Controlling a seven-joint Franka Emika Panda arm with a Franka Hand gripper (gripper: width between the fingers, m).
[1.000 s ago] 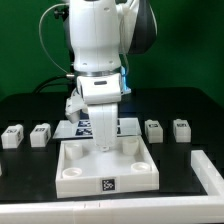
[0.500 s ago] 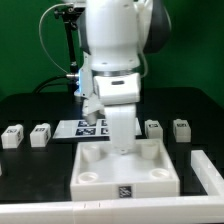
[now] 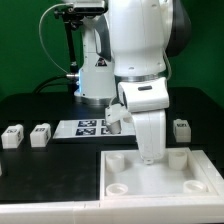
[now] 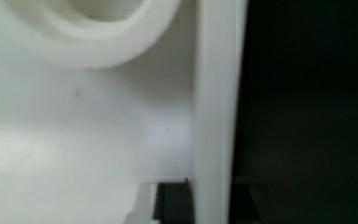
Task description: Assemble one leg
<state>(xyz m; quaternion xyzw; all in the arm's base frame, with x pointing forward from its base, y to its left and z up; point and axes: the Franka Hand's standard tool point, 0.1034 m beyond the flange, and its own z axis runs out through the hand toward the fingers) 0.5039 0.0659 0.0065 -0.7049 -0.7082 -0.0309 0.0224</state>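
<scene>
Jaws: narrow, clamped on the rim wall of the large white square plastic tray (image 3: 150, 191). Small white plastic tagged leg blocks (image 3: 40, 133) lie loose on the black surface (image 3: 30, 108), apart from it; visible sockets empty. Assembly seemingly unstarted.

The arm (image 3: 140, 50) hides part of the marker board (image 3: 80, 128).

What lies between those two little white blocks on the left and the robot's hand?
The marker board, a flat sheet of black-and-white tags, lies between those two legs and the gripper at the tray. The exterior view shows it.
</scene>
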